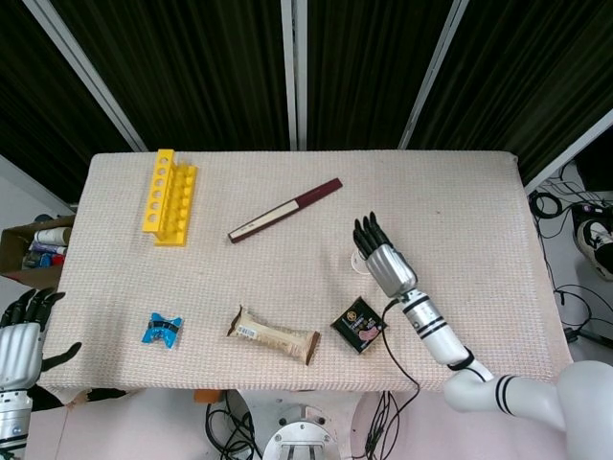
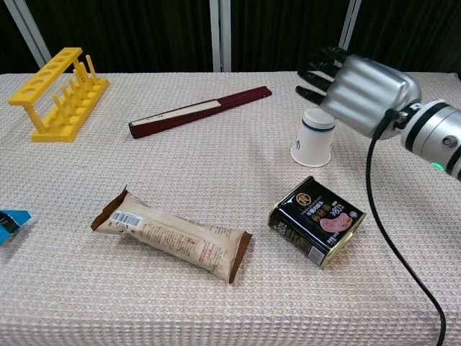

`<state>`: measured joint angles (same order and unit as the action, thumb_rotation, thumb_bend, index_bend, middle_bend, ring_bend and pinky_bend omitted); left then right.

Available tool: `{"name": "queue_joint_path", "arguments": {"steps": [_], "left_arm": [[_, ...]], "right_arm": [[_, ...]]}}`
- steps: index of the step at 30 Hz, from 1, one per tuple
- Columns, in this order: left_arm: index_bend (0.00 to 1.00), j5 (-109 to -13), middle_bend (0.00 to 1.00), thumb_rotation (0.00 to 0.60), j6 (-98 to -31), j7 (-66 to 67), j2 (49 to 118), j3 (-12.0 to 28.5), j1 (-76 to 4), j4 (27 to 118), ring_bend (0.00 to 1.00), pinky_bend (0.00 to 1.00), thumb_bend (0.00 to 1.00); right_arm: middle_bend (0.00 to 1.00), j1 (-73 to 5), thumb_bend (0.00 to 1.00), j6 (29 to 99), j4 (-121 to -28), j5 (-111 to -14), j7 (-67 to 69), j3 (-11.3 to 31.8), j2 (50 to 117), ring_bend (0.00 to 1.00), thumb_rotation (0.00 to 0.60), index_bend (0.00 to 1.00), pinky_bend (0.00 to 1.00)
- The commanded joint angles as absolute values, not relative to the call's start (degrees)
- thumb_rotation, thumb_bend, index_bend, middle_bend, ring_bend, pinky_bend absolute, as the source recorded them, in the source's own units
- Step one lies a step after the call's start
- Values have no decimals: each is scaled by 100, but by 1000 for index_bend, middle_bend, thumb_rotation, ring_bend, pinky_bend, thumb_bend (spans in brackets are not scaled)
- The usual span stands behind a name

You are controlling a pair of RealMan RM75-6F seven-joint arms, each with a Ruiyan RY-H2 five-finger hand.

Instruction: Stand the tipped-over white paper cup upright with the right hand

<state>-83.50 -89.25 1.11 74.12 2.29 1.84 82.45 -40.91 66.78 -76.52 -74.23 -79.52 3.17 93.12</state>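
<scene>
Both views show the right hand (image 2: 360,90) with fingers spread and holding nothing, hovering just above and behind the white paper cup (image 2: 314,138). That cup stands on the table (image 2: 216,108), wide rim down, just behind the black tin (image 2: 317,220) and apart from it. By my reading the standing step looks done; next calls for lifting the hand clear without brushing the cup.

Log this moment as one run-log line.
cup: white paper cup standing on its wide end on table | right hand: open above cup, not touching | left hand: open, off table edge | step: release
</scene>
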Motion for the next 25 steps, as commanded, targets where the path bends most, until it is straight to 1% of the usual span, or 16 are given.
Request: {"name": "queue_joint_path", "arguments": {"steps": [1,4,6,9,12,15,21,25], "left_arm": [[217,-8369,152,600,-8916,127,7399,239,160,8267,93,168,18],[216,-8413,152,600,-8894,175,7379,238,121,8304,93,168,18],[216,-8429,152,600,-8878,230,7371,240,97,8337,93,169,19],[217,-8430,152,600,-8853,297,7366,242,72,8394,93,168,18],[217,-8421,152,600,-8841,364,7366,236,67,8448,93,168,19],[217,-8414,152,600,-8852,424,7365,224,78,8505,93,168,19],[216,-8476,152,600,-8946,486,7356,199,109,8619,93,168,19],[217,-8498,152,600,-8940,521,7345,187,100,8650,93,168,18]], "right_arm": [[21,-3380,266,7383,-8627,-7369,-6020,566,8528,0,600,0,0],[60,-2989,265,7587,-8741,-7518,-4151,596,8075,0,600,0,0],[74,-2718,262,7666,-8709,-7603,-2974,538,7819,0,600,0,0],[68,-2382,258,7659,-8755,-7677,-1767,369,7450,0,600,0,0],[58,-2079,258,7724,-8852,-7805,-913,191,7129,0,600,0,0],[54,-1786,258,7965,-8883,-8049,-371,22,6930,0,600,0,0],[59,-1283,258,8510,-8917,-8467,28,-228,6855,0,600,0,0],[62,-1125,259,8687,-8918,-8681,189,-277,6846,0,600,0,0]]}}
